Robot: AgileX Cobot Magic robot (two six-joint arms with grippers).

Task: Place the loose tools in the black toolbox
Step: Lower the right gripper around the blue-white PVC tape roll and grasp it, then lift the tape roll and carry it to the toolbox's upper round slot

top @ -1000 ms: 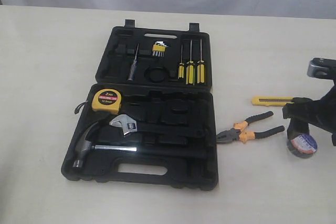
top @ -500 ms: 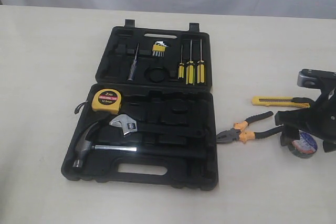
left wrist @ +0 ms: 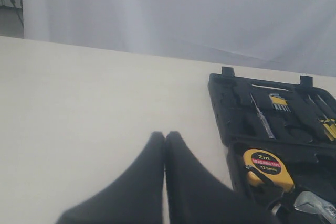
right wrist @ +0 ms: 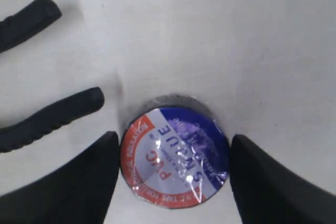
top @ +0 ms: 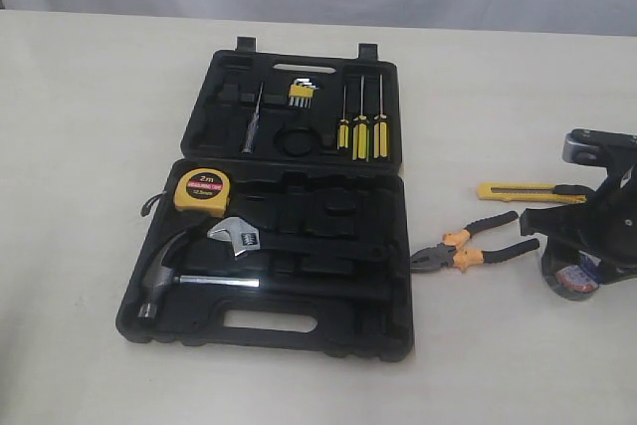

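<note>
The black tape roll (top: 573, 282) with its blue, white and red label lies flat on the table at the right. My right gripper (top: 569, 266) is lowered over it. In the right wrist view the tape roll (right wrist: 176, 153) sits between the fingers of the right gripper (right wrist: 173, 141), which press against both sides. The orange-and-black pliers (top: 468, 246) lie just left of it, their handles (right wrist: 52, 116) close by. Behind them lies the yellow utility knife (top: 516, 190). The yellow tape measure (top: 202, 189) rests in the black toolbox (top: 299, 330). My left gripper (left wrist: 165, 136) is shut and holds nothing; it hangs left of the toolbox (left wrist: 220, 108).
A steel hammer (top: 174, 276) and wrench (top: 237, 236) lie in the toolbox base. The lid holds yellow-black screwdrivers (top: 360, 131) and hex keys (top: 302, 93). A pale curtain hangs behind the table's far edge.
My right gripper has come down and slightly left, so its fingers now straddle the tape roll. The tools and the toolbox have not moved.
</note>
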